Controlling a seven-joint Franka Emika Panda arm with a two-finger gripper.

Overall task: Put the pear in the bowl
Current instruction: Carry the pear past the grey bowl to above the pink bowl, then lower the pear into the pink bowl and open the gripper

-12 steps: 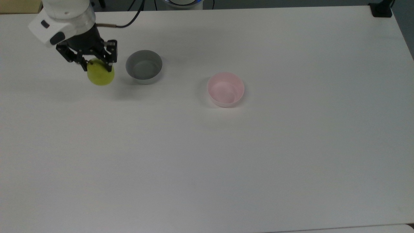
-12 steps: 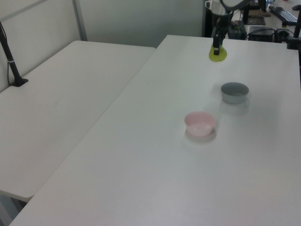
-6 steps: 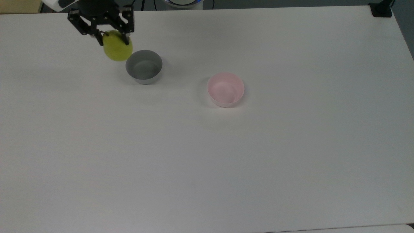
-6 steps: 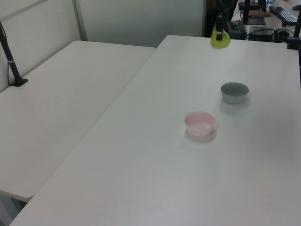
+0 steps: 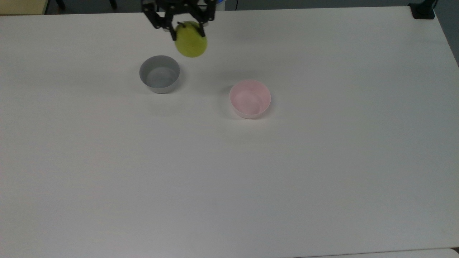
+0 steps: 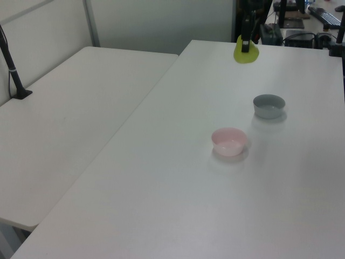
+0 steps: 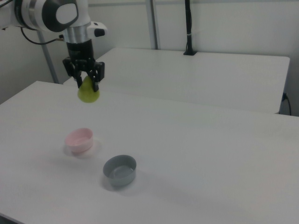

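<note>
- In the top view the near half of the white table [image 5: 229, 186] is bare surface, running up to the two bowls in the far half.
- The bowl [image 5: 250, 98], pale pink and upright, sits a little past the table's middle in the top view; in the right view it [image 7: 79, 140] lies toward the right view's left, and in the left view it [image 6: 229, 141] is the nearer of the two bowls.
- The grey bowl [image 5: 159, 73] stands apart from the pink one, at about 10 o'clock from it in the top view; in the right view it [image 7: 120, 170] is nearer the camera, and in the left view it [image 6: 269, 106] is farther back.
- The pear [image 5: 191, 39], yellow-green, hangs in the air clear of the table, at about 1 o'clock from the grey bowl and 11 o'clock from the pink bowl in the top view. In the right view it [image 7: 88, 92] is well above the pink bowl, roughly at 12 o'clock from it.
- The gripper [image 5: 186, 30] has its two black fingers closed on the upper part of the pear, most of the fruit hanging below them; the right view [image 7: 86, 79] shows it pointing straight down under the white arm [image 7: 51, 14].
- Beyond, in the left view, a second white table [image 6: 64, 118] adjoins at 9 o'clock.
</note>
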